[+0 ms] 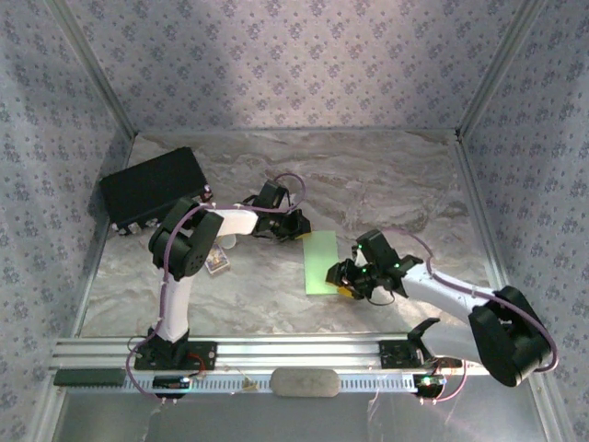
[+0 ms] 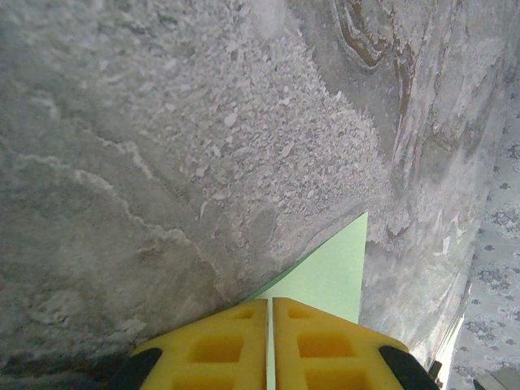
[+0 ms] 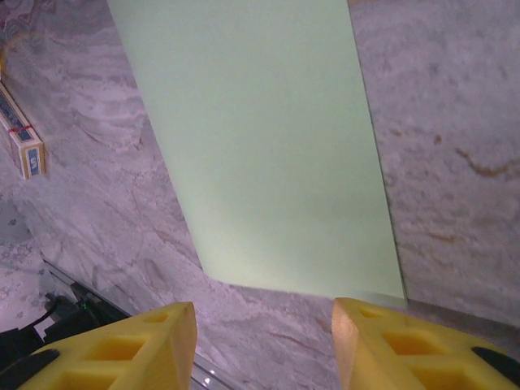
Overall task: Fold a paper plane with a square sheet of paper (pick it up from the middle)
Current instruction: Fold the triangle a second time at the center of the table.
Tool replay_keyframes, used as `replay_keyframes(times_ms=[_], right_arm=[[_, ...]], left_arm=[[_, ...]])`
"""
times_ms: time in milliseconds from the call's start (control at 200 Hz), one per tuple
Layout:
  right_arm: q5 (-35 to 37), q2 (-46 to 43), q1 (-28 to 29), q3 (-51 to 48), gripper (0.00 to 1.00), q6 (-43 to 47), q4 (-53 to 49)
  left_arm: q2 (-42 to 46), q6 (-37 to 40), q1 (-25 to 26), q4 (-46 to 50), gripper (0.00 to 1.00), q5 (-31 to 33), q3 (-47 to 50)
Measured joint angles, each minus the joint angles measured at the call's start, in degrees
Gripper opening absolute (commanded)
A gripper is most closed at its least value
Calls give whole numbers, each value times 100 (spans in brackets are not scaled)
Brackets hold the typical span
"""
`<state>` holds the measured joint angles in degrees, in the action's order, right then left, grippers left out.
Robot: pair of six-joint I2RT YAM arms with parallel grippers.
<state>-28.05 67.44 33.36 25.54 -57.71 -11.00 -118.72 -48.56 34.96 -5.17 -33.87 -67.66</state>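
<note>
At the middle of the grey marbled surface (image 1: 386, 184) lies the thin pale-green paper sheet (image 1: 320, 262) (from above, a rectangle longer than it is wide). At its far left corner, the left gripper (image 1: 293, 228): in the wrist view its yellow fingers (image 2: 219, 345) are clenched on the paper's edge, a green sliver between them. At the near right edge, the right gripper (image 1: 345, 276): fingers spread apart, nothing between them, one tip possibly touching the sheet's corner. Left of the sheet, a small yellowish card box (image 1: 217, 261); far left, a large black box (image 1: 152, 189).
</note>
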Motion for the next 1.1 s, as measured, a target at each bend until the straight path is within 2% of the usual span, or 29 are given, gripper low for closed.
replay_keyframes(times_ms=[70,260,525,850,1099], right_arm=[[37,-186,7,-138,54,-39,-85],[92,-251,7,-396,54,-262,-9],[70,13,15,-389,50,-505,278],[170,-7,-7,-356,50,-549,765],[129,61,-103,-46,52,-380,778]], left_arm=[[0,0,0,0,10,0,0],[0,0,2,0,10,0,0],[0,0,2,-11,10,0,11],[0,0,2,-11,10,-2,11],[0,0,2,-13,10,-2,11]])
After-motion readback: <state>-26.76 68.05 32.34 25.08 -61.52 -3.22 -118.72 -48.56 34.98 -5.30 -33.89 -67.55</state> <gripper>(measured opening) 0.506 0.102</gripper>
